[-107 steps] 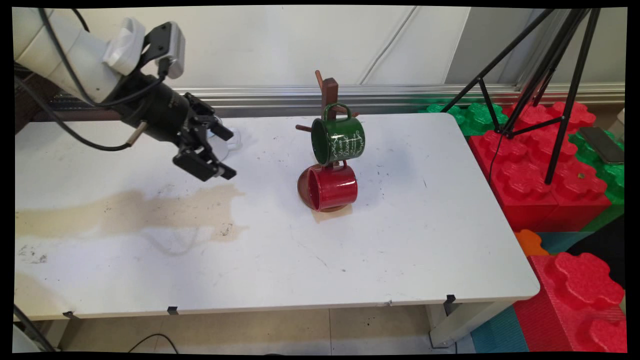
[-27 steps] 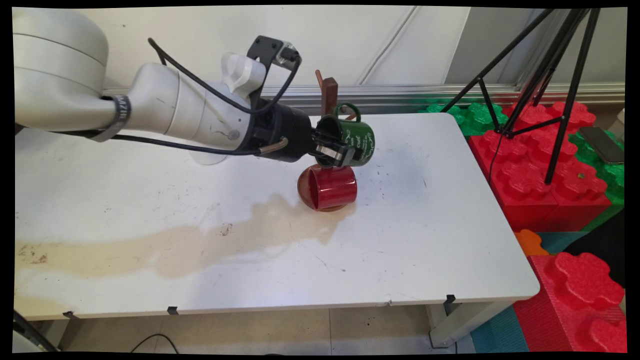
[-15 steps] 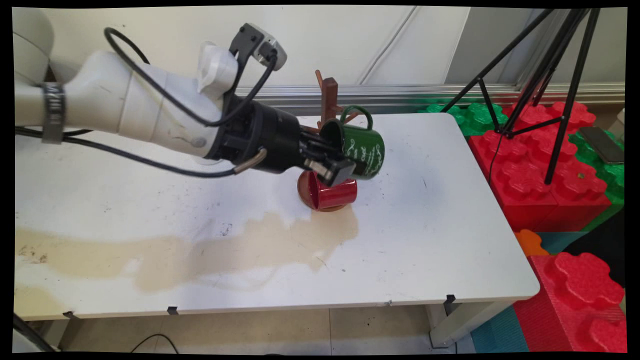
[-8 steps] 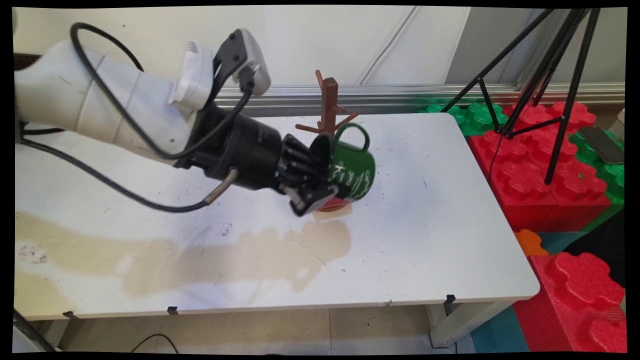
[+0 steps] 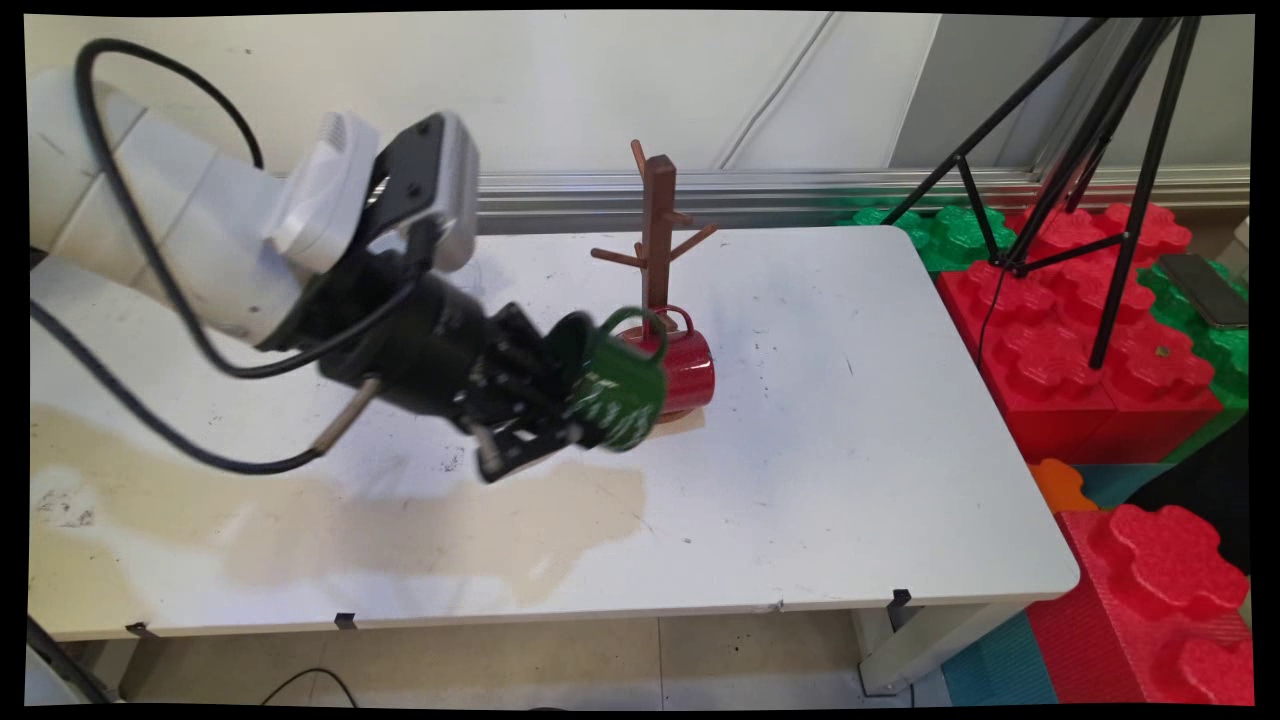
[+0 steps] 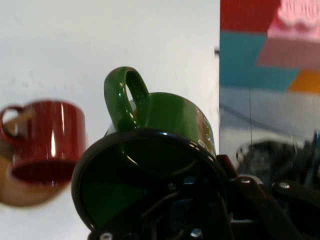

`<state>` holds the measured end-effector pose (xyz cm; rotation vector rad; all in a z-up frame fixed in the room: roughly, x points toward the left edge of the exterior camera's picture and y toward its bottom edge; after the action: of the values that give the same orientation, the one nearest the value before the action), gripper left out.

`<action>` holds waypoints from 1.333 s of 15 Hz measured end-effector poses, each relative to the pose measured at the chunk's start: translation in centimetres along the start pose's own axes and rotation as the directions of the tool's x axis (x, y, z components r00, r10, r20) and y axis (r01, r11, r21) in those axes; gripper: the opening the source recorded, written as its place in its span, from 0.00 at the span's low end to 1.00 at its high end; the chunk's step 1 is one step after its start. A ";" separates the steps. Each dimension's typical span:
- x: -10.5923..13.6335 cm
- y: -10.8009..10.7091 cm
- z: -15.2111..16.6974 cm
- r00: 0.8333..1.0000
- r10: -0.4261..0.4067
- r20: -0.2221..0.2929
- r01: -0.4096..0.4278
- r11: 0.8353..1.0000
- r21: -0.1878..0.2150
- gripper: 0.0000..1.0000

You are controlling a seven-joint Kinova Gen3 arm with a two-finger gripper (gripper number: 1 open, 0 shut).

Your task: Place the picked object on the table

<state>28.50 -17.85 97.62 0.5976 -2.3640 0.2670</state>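
We see the claw [image 5: 545,425] closed on the rim of a green mug [image 5: 615,385], one finger inside and one outside, holding it tilted in the air above the white tabletop [image 5: 850,450]. Just beyond the mug, a red mug [image 5: 685,365] hangs low on a brown wooden mug tree [image 5: 657,215]. Beneath the claw, the arm's tan shadow [image 5: 400,510] spreads across the tabletop.

The arm [image 5: 170,240] is built of rounded glossy white links ending in a black cylindrical wrist, with a grey-and-black camera block [image 5: 435,190] bracketed on top, thick black cables [image 5: 120,200] looping around it, and a black two-finger gripper [image 5: 535,425] of jointed linkage studded with small silver screws.
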 end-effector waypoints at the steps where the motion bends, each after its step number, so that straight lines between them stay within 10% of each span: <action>1: -0.2 -0.1 -0.2 1.000 0.012 0.020 -0.012 1.000 -0.005 0.00; 8: -2.5 -2.0 -1.4 0.963 0.122 0.242 -0.112 0.992 -0.056 0.00; 20: -5.6 -6.0 3.7 0.789 0.262 0.555 -0.236 0.964 -0.120 0.00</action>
<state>33.02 -22.40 91.34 0.3679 -3.0318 0.1630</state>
